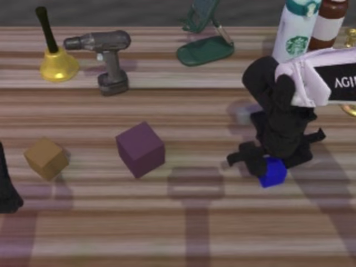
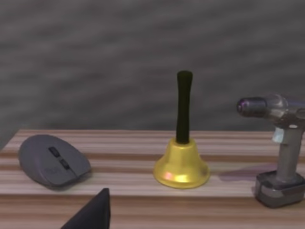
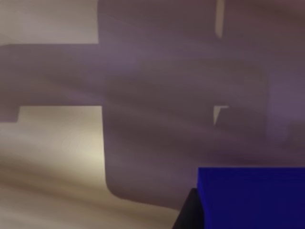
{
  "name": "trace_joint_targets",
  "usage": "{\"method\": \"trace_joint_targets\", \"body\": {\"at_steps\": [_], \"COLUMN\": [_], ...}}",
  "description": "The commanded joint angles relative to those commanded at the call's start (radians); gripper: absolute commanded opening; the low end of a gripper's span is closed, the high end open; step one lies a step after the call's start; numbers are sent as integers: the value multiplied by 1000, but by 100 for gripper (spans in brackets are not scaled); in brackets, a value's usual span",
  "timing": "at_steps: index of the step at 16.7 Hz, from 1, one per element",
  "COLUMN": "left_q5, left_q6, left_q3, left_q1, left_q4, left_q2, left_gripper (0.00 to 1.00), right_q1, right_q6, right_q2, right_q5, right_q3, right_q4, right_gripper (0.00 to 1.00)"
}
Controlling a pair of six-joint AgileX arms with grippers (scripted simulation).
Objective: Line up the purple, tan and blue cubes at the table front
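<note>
Top view shows my right gripper [image 1: 266, 164] down at the table's right side, sitting over the blue cube [image 1: 273, 172], which pokes out from under the black fingers on the front side. The fingers look closed in against the cube, with dark finger parts touching its left and rear edges, so I read it as gripped. The right wrist view agrees: the blue cube [image 3: 251, 196] fills the near corner, with a dark finger [image 3: 188, 212] pressed against its side and striped wood in shadow beyond it. I cannot tell whether the cube rests on the table [image 1: 183, 233] or is lifted off it.

The purple cube [image 1: 140, 149] sits near the middle of the table, turned at an angle, well apart from the blue one. The tan cube [image 1: 45, 158] lies toward the left side, also turned, near the purple cube but not touching it.

My left arm is parked at the left edge, with only a dark piece of it [image 1: 6, 189] in the top view. Its wrist camera looks across the table's rear at a brass bell [image 2: 181, 164], a grey mouse [image 2: 53, 161] and a power drill [image 2: 279, 143]; whether its fingers are open or closed I cannot tell.
</note>
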Motion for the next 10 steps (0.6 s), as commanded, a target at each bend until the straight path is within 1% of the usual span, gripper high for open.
{"method": "trace_joint_targets", "body": {"at_steps": [1,4,8,10], "left_q5": [0,0,0,0], "left_q6": [0,0,0,0], "left_q3": [0,0,0,0], "left_q1": [0,0,0,0], "left_q4": [0,0,0,0], "left_q2": [0,0,0,0], "left_gripper": [100,100,100,100], "right_q1": [-2,-2,4,6], "right_q6": [-3,-1,-3,-6], "right_q2": [-37,-54,-115,-140], "right_q5": [6,6,6,5], "right_q3": [14,43,122,148], "right_q4": [-16,-57,-214,-255], "right_gripper": [0,0,0,0]}}
